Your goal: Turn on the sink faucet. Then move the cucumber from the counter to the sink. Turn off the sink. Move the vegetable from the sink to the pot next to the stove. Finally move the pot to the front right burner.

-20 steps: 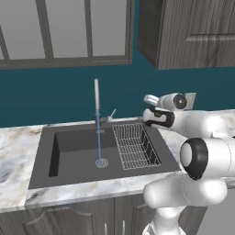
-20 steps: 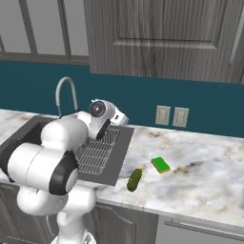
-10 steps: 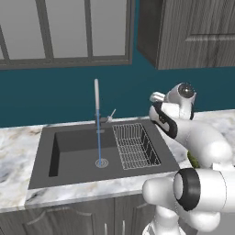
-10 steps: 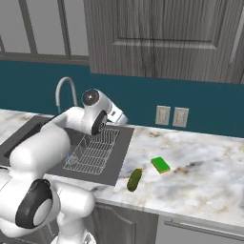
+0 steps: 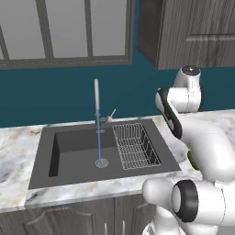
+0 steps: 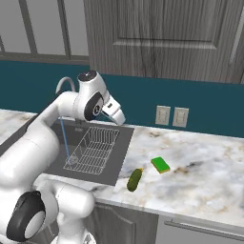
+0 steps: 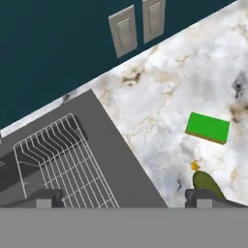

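Teal wall and grey wood-grain cabinets are framing the scene, and below the claw the veined white-grey marble counter [image 6: 200, 167] is spreading out smooth and glossy. Down and to one side of the claw, the big dark-grey rectangular sink [image 5: 73, 153] is sitting flush in the slab, with a thin stream of water running straight down from the slim silver gooseneck faucet [image 5: 97, 103] onto the round drain. A wire rack [image 6: 95, 150] of fine silver rods is lying in the basin end nearest the claw. The claw [image 6: 116, 110] is hanging high over the sink's edge, its jaws spread wide and holding nothing; in the hand view the two dark fingertips [image 7: 44, 197] are standing far apart. Beyond the claw on the marble, a flat bright-green sponge [image 6: 161, 165] is resting, and just beside it the stubby dark-green cucumber [image 6: 135, 179] is lying near the counter's front edge, clear of the sink.
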Motion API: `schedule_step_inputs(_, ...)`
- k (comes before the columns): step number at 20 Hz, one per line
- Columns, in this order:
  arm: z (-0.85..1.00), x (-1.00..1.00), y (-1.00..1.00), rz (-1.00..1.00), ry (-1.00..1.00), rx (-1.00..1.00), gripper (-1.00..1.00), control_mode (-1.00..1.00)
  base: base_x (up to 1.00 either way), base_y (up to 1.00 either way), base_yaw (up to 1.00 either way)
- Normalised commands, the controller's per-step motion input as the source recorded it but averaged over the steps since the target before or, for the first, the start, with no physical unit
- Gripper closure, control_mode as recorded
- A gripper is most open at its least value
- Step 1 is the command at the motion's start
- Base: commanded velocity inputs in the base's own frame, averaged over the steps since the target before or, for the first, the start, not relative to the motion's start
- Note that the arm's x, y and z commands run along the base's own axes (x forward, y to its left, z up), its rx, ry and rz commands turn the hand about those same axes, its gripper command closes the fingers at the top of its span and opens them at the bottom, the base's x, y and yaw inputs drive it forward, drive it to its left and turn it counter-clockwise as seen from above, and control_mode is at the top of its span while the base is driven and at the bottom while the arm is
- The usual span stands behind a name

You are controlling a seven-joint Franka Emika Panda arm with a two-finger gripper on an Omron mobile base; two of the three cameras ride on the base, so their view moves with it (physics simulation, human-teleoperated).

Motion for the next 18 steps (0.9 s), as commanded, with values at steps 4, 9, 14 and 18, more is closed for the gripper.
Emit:
schedule_step_inputs(4, -0.16, -0.61, 0.0, -0.01, 0.24, 0.02, -1.0, -1.0, 0.0, 0.0, 0.0)
schedule_step_inputs(9, -0.51, -0.54, -0.01, 0.0, 0.13, 0.0, -1.0, -1.0, 0.0, 0.0, 0.0)
schedule_step_inputs(14, -0.59, -0.49, -0.15, -0.01, 0.03, 0.0, -1.0, -1.0, 0.0, 0.0, 0.0)
schedule_step_inputs(18, -0.4, -0.2, -0.22, 0.0, 0.05, 0.0, -1.0, -1.0, 0.0, 0.0, 0.0)
